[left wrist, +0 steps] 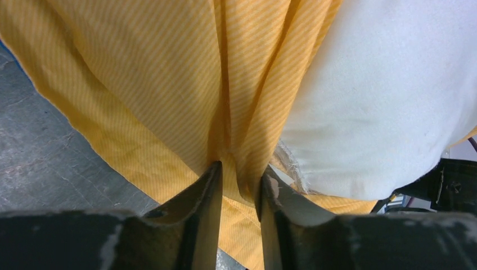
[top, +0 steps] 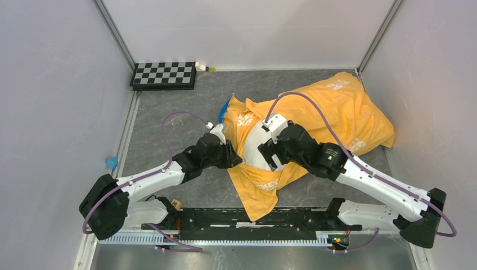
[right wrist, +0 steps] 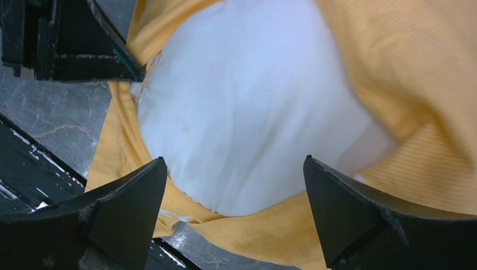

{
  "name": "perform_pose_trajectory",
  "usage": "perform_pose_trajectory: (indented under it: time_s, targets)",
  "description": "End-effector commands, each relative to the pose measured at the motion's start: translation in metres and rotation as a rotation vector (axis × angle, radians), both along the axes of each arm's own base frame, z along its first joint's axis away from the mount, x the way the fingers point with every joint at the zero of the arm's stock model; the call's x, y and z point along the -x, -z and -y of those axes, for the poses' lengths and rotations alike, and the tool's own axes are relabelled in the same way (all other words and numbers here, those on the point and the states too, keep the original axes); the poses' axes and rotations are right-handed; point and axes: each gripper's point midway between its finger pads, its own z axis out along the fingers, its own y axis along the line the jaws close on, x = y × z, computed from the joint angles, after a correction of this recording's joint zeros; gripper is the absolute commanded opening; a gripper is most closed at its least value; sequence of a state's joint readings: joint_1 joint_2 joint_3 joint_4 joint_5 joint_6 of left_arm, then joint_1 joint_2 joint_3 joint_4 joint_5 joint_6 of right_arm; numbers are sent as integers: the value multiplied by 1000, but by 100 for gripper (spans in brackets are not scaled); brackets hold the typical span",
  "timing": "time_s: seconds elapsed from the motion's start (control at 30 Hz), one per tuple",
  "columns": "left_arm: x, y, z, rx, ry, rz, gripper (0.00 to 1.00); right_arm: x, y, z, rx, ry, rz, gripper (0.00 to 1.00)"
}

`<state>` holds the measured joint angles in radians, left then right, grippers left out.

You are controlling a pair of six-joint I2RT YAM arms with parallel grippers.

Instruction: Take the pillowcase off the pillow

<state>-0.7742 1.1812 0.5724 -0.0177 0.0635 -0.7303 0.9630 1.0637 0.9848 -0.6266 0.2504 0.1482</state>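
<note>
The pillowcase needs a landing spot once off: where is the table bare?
Table is bare far left, between the checkerboard and the left gripper. Crowded: centre and far right, under the pillowcase, pillow and right gripper.

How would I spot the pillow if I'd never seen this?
Find the big orange pillowcase crumpled on the gray table. Between the left gripper and right gripper its mouth gapes, and the pillow peeks out. It's the only plain white, puffy thing amid orange cloth.
</note>
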Motion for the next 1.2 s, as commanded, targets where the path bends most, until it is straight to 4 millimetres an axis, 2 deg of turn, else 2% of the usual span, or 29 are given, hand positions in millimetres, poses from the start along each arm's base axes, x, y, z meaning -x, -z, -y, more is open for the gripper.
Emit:
perform_pose_trajectory:
  time_s: [0.0,0.03,0.13,0.2,0.3,0.47,0.6,0.63,0.7,0.73,0.8,0.87,0.9,1.03,1.17]
  targets:
    - [13,11,4,1,96,-6,39,-9,-52,13,-37,61,103,98]
    - [13,10,4,8,98,-4,42,-6,-53,10,-41,42,91,98]
    - [16,6,5,28,103,-4,51,1,-39,0,-40,-2,49,98]
    - [21,3,9,61,116,-9,60,0,-21,-4,-30,-1,34,98]
    - [32,-5,20,127,153,-22,69,0,10,-13,2,-16,-13,98]
    - [49,-4,33,161,182,-55,70,-5,44,-18,23,9,-41,98]
    - [52,9,37,168,174,-92,70,-11,68,-12,82,53,-48,98]
    - [53,11,39,175,179,-98,70,-11,74,-12,91,56,-54,94]
    - [54,15,43,189,185,-109,69,-11,81,-14,87,57,-58,77]
    - [55,18,44,190,187,-117,69,-12,80,-14,75,61,-49,59]
    - [55,27,46,180,187,-140,67,-15,70,-17,20,76,-22,34]
    - [57,33,48,178,193,-153,64,-18,50,-21,-60,92,18,10]
    - [58,37,48,176,196,-163,63,-21,41,-22,-90,104,35,2]
    - [64,45,50,185,211,-174,55,-32,4,-22,-172,143,87,0]
    - [71,52,40,172,201,-180,51,-48,-33,-13,-273,191,119,0]
